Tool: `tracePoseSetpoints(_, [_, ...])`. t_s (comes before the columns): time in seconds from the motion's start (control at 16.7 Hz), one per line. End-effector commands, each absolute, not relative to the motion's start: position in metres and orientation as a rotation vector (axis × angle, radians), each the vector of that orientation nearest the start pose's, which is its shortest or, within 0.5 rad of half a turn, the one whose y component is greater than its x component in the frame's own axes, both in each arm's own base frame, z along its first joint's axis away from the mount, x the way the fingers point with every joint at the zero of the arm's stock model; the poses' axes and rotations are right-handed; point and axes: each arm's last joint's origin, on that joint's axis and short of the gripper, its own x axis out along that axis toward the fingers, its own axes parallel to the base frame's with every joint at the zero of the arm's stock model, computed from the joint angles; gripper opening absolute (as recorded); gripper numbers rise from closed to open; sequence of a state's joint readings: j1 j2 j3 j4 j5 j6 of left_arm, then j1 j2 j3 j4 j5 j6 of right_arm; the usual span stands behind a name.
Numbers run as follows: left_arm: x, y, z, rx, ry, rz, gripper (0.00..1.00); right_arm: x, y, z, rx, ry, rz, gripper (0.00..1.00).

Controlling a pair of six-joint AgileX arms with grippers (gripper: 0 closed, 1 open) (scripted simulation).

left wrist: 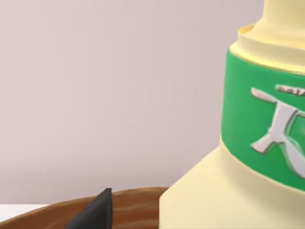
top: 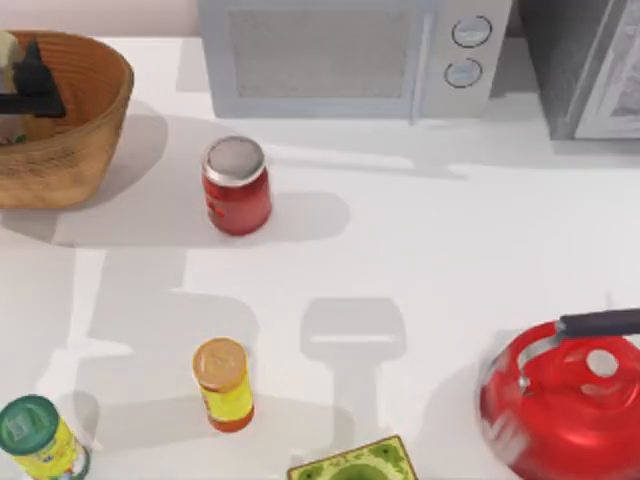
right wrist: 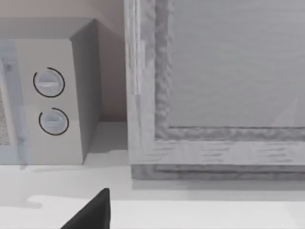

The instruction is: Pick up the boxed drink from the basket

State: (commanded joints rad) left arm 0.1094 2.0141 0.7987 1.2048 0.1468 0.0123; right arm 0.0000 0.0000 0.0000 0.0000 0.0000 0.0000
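The basket stands at the table's far left corner. Inside it, the boxed drink stands upright at the top view's left edge. My left gripper is down in the basket right beside it. In the left wrist view the drink looms close, pale yellow with a green band and white marks. One dark fingertip stands apart from it above the basket rim, so the gripper is open. My right gripper is parked and open, facing the back of the table.
A red jar stands mid-table. A yellow bottle with an orange cap, a green-lidded jar and a flat green box line the front. A red kettle sits front right. A microwave and a grey cabinet stand behind.
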Motion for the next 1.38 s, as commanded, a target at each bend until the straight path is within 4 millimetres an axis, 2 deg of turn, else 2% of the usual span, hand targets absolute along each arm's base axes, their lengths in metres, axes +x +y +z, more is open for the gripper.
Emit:
tracePoseSetpoints(0.36, [0.3824,0.0397,0.1273,-0.003,0.009,-0.015,1.0,0.1057,-0.0012,0.16,0.0,0.0,0.0,1.0])
tracePoseSetpoints(1.14, [0.3824,0.0397,0.1273,-0.003,0.009,-0.015,0.02,0.1057,-0.0012,0.16,0.0,0.0,0.0,1.0])
tracePoseSetpoints(1.38, [0.3824,0.0397,0.1273,-0.003,0.009,-0.015,0.0,0.1057,-0.0012,0.16,0.0,0.0,0.0,1.0])
